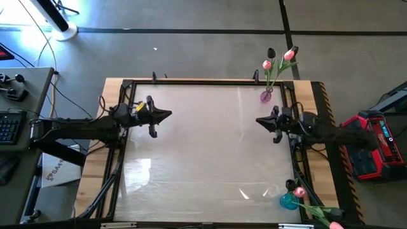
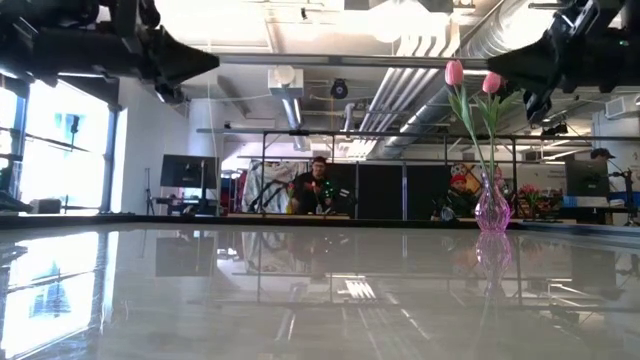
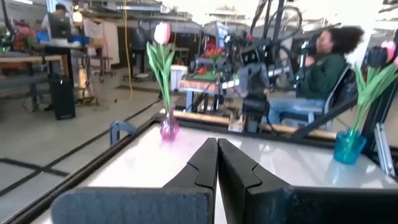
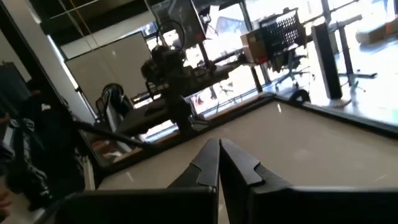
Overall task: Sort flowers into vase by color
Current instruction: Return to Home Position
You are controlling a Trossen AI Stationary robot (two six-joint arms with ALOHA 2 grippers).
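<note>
The left gripper [image 1: 168, 115] is hovering above the left side of the surface [image 1: 203, 152]. Its fingers are pressing together and holding nothing. The right gripper [image 1: 259, 121] is hovering above the right side, facing the left one across the bare middle. Its fingers are likewise pressing together around nothing.

The flowers [image 1: 267, 64] are standing in two vases along the right edge, well apart from both grippers. The pink vase [image 1: 266, 97] is sitting at the far right corner, carrying two pink tulips [image 1: 289, 55] and two dark tulips [image 1: 271, 52], whose stems are rising upright in the low view. The blue vase [image 1: 289, 201] is sitting at the near right corner. A dark head [image 1: 291, 185] and a pink head [image 1: 299, 191] are showing just above it, while one long stem is leaning out past the corner and ending in another pink bloom [image 1: 335, 224].

Beyond the surface, a seated person [image 3: 323, 62] is showing in the left wrist view.
</note>
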